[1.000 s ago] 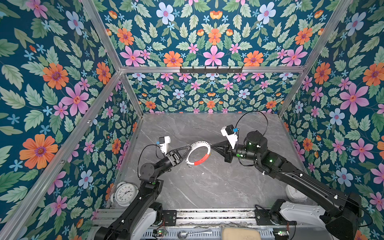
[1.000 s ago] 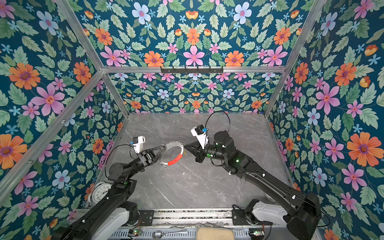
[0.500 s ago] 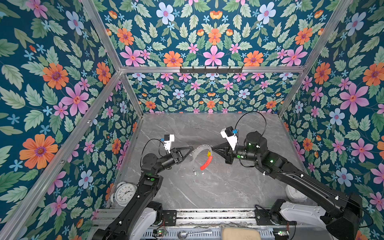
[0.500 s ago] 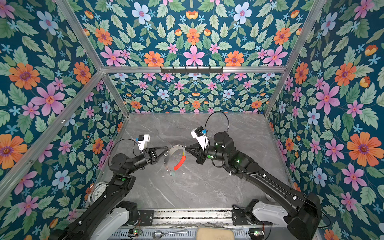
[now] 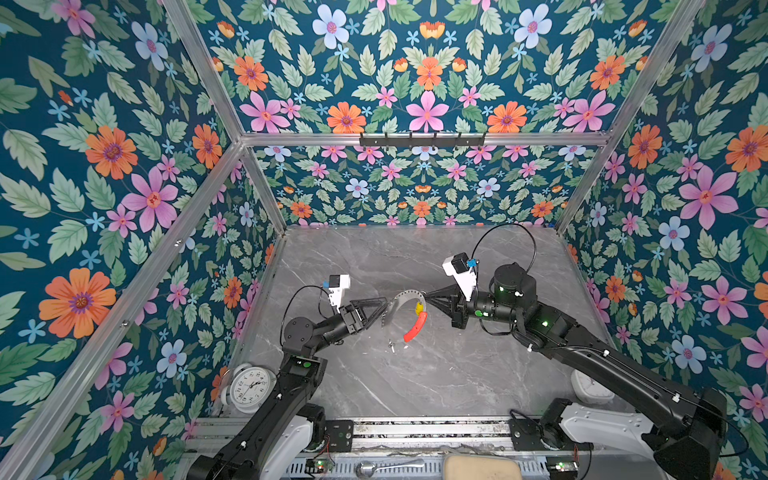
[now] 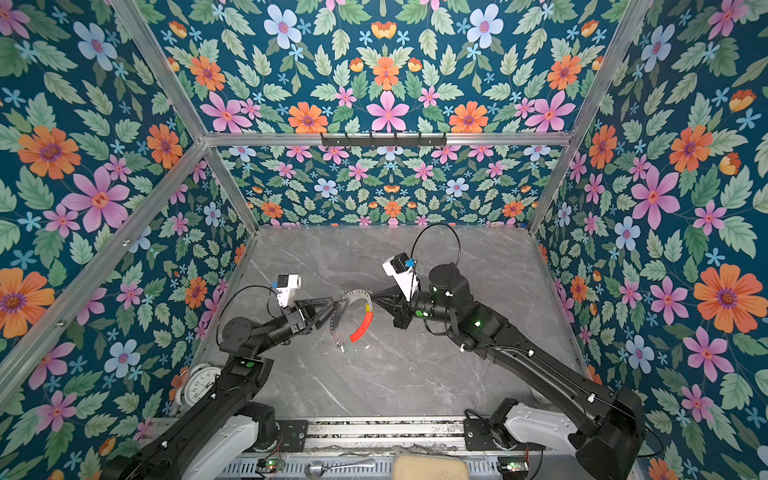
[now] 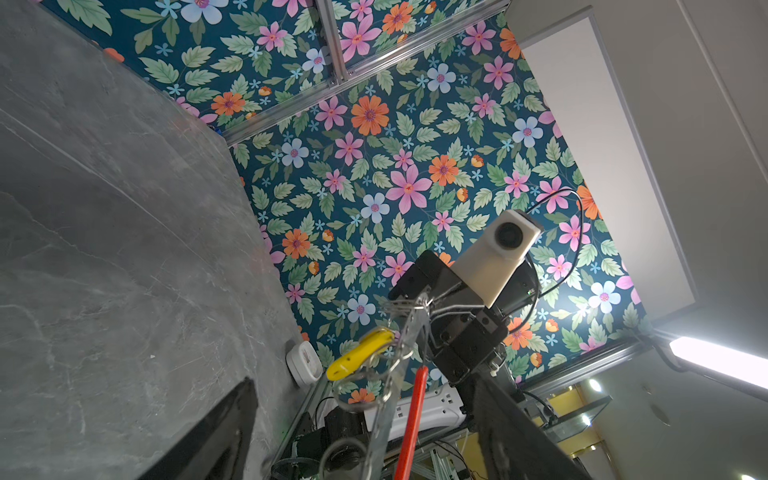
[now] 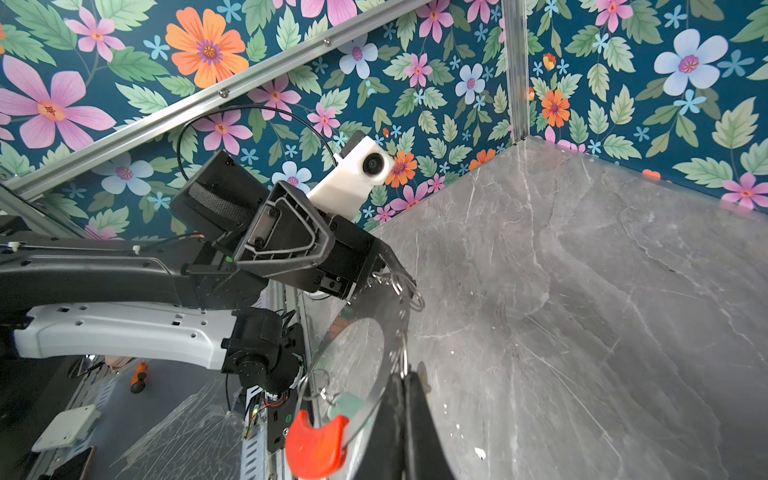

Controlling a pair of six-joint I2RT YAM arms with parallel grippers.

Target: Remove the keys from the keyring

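Keyring (image 5: 417,326) – one, two keys (image 7: 359,355) (yellow, mint) – in right end effector (image 5: 426,296); left end effector (image 5: 383,311) spread.

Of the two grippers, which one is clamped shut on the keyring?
The right gripper: its jaws are shut on the keyring. The left gripper has its jaws open, one on each side of the ring, not pinching it.

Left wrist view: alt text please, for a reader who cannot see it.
A thin metal keyring, seen edge-on, is pinched by the shut right gripper; a yellow-tagged key hangs from it near its red sleeve. The left gripper is open, dark fingers either side.
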